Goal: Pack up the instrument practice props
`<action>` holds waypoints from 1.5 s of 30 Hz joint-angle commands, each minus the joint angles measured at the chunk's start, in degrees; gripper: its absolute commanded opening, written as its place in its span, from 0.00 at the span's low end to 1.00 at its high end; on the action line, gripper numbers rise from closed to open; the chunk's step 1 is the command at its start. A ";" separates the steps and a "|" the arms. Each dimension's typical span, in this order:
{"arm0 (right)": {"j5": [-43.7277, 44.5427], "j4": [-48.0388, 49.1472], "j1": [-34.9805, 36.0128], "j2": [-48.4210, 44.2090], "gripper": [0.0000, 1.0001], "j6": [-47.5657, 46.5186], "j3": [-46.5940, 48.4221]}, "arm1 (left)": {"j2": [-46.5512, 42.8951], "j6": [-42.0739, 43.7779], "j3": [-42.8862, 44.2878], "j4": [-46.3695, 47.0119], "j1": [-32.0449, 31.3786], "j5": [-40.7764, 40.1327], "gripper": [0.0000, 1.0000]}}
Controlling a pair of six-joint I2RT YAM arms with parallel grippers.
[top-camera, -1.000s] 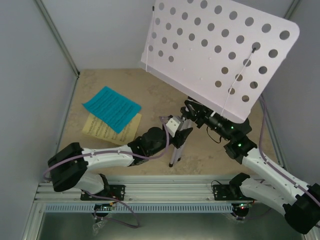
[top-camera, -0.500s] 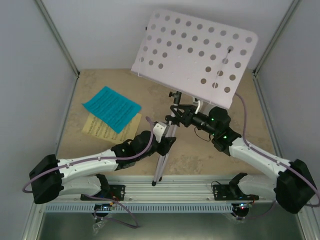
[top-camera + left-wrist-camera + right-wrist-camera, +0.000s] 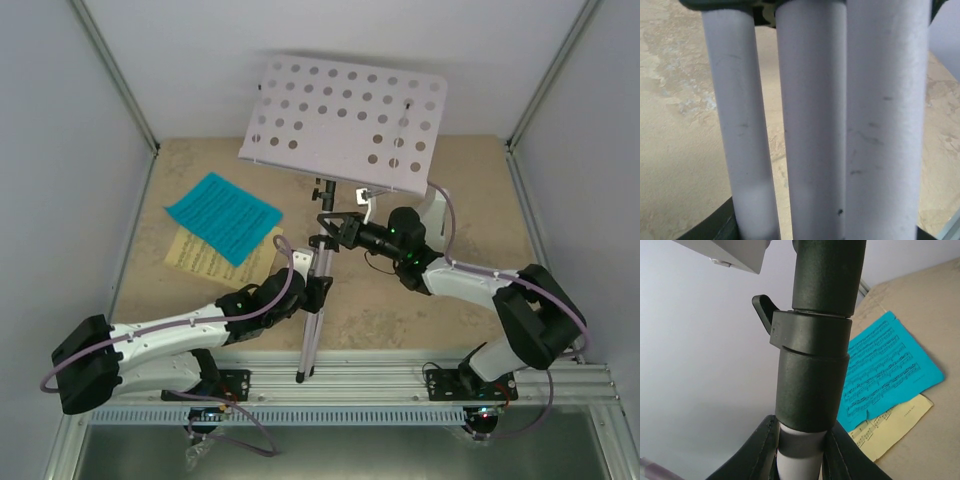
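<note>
We log the music stand (image 3: 340, 122) mid-worktop (image 3: 420, 325), legs folded, feet toward the near edge. Left pincer (image 3: 317, 289) pinches its white legs. Right pincer (image 3: 335, 223) pinches the shaft. Cyan sheet (image 3: 222, 217) overlaps yellow sheet (image 3: 205, 262) by the left edge.

One white music stand (image 3: 345, 120). Two music sheets lie left of it: one cyan sheet (image 3: 222, 217), one yellow sheet (image 3: 200, 260). Two robot arms: left arm (image 3: 180, 325), right arm (image 3: 465, 280).
</note>
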 commanded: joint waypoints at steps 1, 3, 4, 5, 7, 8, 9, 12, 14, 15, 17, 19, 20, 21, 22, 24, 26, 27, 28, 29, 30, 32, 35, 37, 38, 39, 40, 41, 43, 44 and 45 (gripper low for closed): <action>10.09 -1.24 -2.59 5.75 0.01 -9.85 -1.63 | -2.12 1.13 2.35 5.22 -2.03 0.74 0.00; 10.16 -0.90 -2.57 6.76 0.02 -9.89 -1.64 | -2.10 0.57 1.58 6.10 -1.98 1.03 0.00; 10.11 -0.90 -2.55 7.25 0.04 -9.90 -1.56 | -2.10 0.21 1.31 6.40 -1.90 1.12 0.00; 9.97 -0.84 -2.58 7.59 0.05 -9.95 -1.41 | -2.02 0.00 1.02 6.60 -1.77 1.21 0.00; 9.82 -0.81 -2.54 8.31 0.07 -10.12 -1.29 | -1.78 -0.70 0.53 6.85 -1.36 1.21 0.00; 9.72 -0.76 -2.55 8.51 0.09 -10.12 -1.29 | -1.68 -1.17 0.32 7.00 -1.10 1.21 0.00; 9.73 -0.65 -2.55 8.62 0.11 -10.20 -1.41 | -1.64 -1.59 0.13 7.22 -0.92 1.37 0.00; 9.36 0.09 -2.56 8.73 0.19 -10.30 -1.84 | -1.73 -2.67 -0.65 8.72 -0.58 1.98 0.00; 9.15 0.85 -2.54 8.58 0.22 -10.27 -2.28 | -1.90 -2.73 -1.07 9.64 -0.44 2.14 0.00; 8.96 1.03 -2.56 8.45 0.24 -10.28 -2.39 | -1.99 -2.72 -1.09 9.88 -0.35 2.11 0.00; 8.67 1.18 -2.58 8.11 0.27 -10.30 -2.43 | -2.06 -2.78 -1.05 9.91 -0.11 1.73 0.00; 8.37 1.39 -2.55 7.67 0.32 -10.26 -2.50 | -2.01 -2.89 -0.72 9.86 0.23 1.37 0.00; 8.23 1.46 -2.60 7.44 0.34 -10.38 -2.56 | -2.04 -2.98 -0.66 9.79 0.48 1.23 0.00; 8.21 1.47 -2.61 7.05 0.36 -10.47 -2.60 | -1.95 -3.13 -0.57 9.78 0.93 1.02 0.00; 8.14 1.47 -2.62 6.61 0.38 -10.48 -2.79 | -1.93 -3.42 -0.55 9.84 1.10 0.92 0.00; 7.96 1.68 -2.56 5.71 0.42 -10.73 -2.99 | -1.88 -3.67 -0.68 10.04 1.68 0.75 0.00; 7.57 1.74 -2.48 4.62 0.45 -11.08 -3.40 | -1.93 -3.80 -1.03 10.57 1.92 0.50 0.00; 7.61 1.82 -2.57 3.96 0.48 -11.25 -3.63 | -2.01 -3.87 -1.20 10.84 2.01 0.51 0.00; 7.61 1.83 -2.59 3.49 0.52 -11.33 -3.84 | -2.01 -3.96 -1.33 11.03 2.10 0.51 0.00; 7.65 1.78 -2.61 3.01 0.55 -11.53 -4.10 | -2.07 -4.10 -1.43 11.10 2.14 0.52 0.00; 7.68 1.75 -2.64 2.25 0.59 -11.64 -4.54 | -2.10 -4.26 -1.51 11.29 2.22 0.40 0.00; 7.79 2.03 -2.60 1.38 0.63 -11.63 -5.14 | -2.47 -4.34 -1.82 11.63 2.28 0.05 0.00; 7.64 2.35 -2.61 0.17 0.66 -11.58 -6.12 | -3.19 -4.64 -2.55 12.33 2.45 -0.53 0.00; 7.39 2.61 -2.59 -0.83 0.67 -11.57 -6.88 | -3.42 -5.03 -3.24 12.94 2.94 -0.77 0.00; 7.30 2.71 -2.63 -1.48 0.68 -11.53 -7.29 | -3.44 -5.20 -3.47 13.13 3.16 -0.72 0.00; 7.23 2.79 -2.60 -2.28 0.69 -11.57 -7.75 | -3.42 -5.32 -3.58 13.20 3.40 -0.67 0.00; 7.24 2.80 -2.58 -3.10 0.69 -11.62 -8.23 | -3.42 -5.46 -3.67 13.28 3.64 -0.56 0.00; 7.31 2.74 -2.60 -3.76 0.70 -11.70 -8.61 | -3.42 -5.48 -3.64 13.37 3.91 -0.39 0.00; 7.48 2.43 -2.59 -5.63 0.71 -11.80 -9.49 | -3.27 -5.82 -3.49 13.34 4.30 -0.27 0.00; 7.63 2.12 -2.62 -6.47 0.71 -11.89 -9.93 | -3.18 -6.09 -3.29 13.16 4.60 -0.28 0.00; 7.84 1.73 -2.53 -7.53 0.71 -12.11 -10.24 | -2.99 -6.38 -3.08 12.93 4.80 -0.33 0.00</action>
